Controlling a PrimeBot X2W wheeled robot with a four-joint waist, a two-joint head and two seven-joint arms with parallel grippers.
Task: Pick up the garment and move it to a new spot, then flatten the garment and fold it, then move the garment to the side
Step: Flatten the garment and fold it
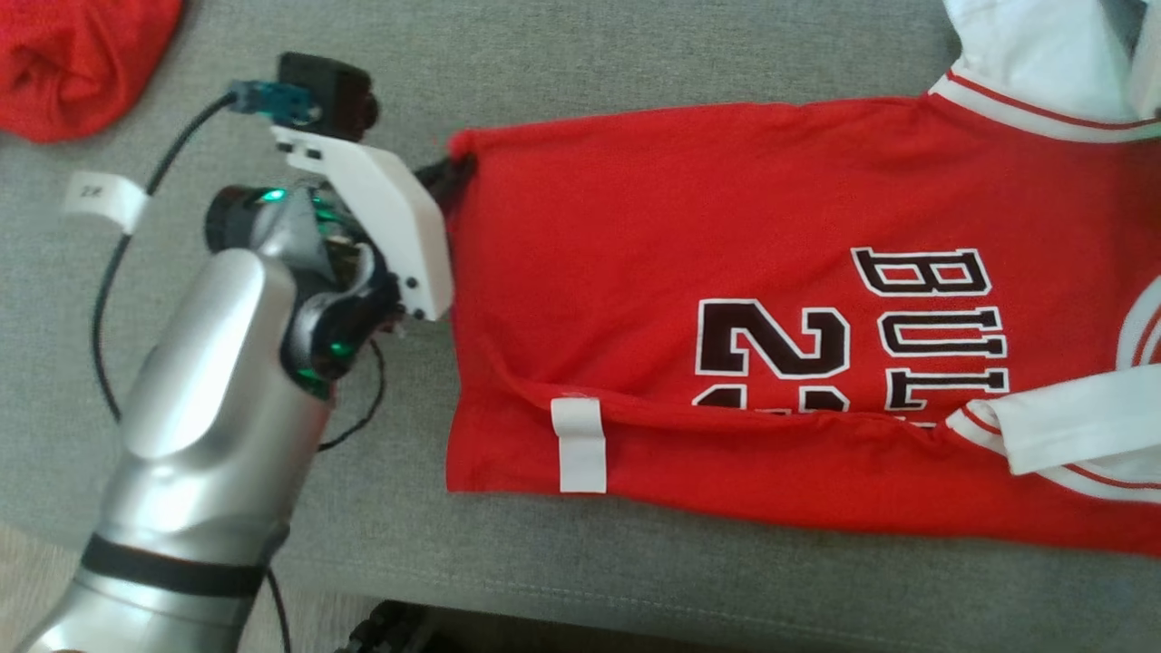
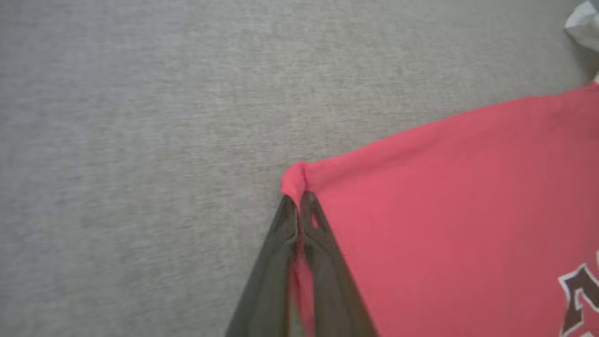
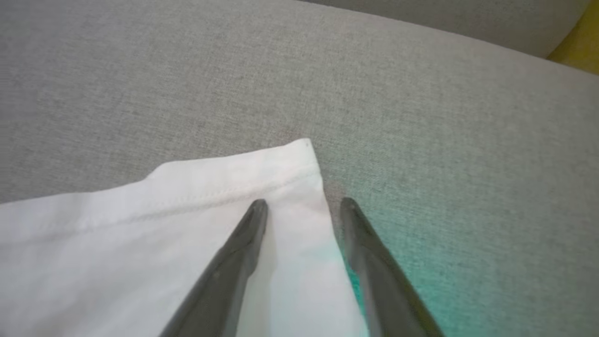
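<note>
My left hand (image 2: 299, 202) is clenched on the upper left corner of the red jersey (image 1: 726, 227), with the fabric bunched between its closed fingers. The jersey lies spread across the grey cushion (image 1: 544, 63), filling the middle and right of the head view, black lettering up, with a white tag (image 1: 579, 444) at its lower left hem. My right hand (image 3: 303, 206) is released, one finger over the white sleeve (image 3: 140, 234) and the other over bare cushion just beside it. Another red cloth (image 1: 73, 63) sits at the upper left.

Grey fabric cushion (image 1: 562, 54) — a crumpled red cloth (image 1: 77, 59) at its far-left corner, white label (image 1: 104, 198) nearby.
</note>
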